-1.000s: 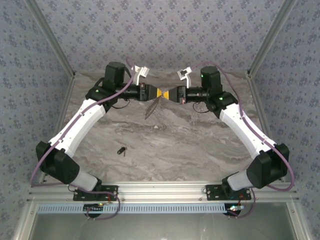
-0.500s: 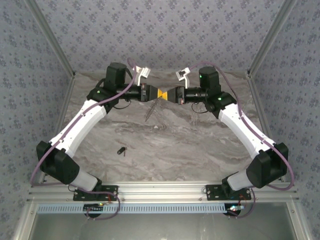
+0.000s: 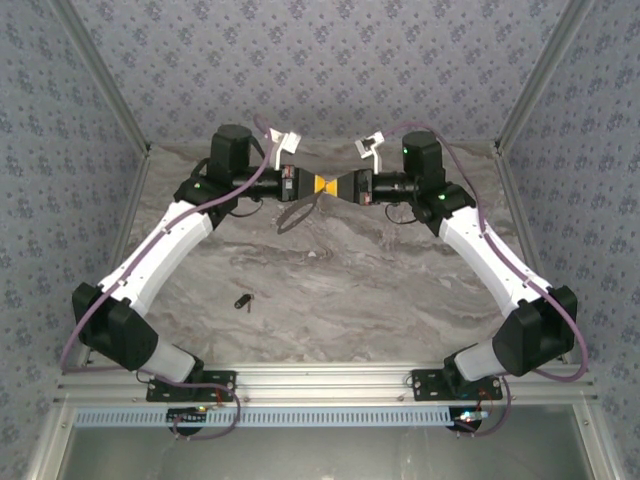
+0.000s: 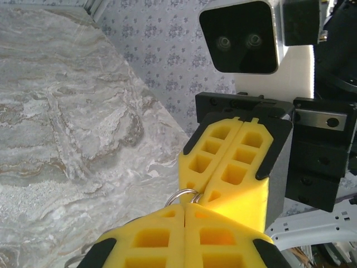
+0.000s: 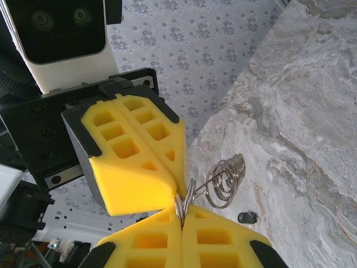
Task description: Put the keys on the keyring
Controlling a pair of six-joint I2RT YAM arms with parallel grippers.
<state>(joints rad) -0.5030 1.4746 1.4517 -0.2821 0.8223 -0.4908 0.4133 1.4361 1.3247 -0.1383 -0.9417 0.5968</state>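
Your left gripper (image 4: 184, 215) and right gripper (image 5: 181, 220) both pinch the keyring (image 5: 234, 167) up in the air. The key (image 3: 243, 300) lies on the table (image 3: 380, 290) toward its near left corner, not on yet.

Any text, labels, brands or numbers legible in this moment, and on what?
No readable text anywhere: none on the yellow-padded left gripper or right gripper, the thin grey metal keyring, or the small dark key.
The small circuit boards on the front rail are too small to read.
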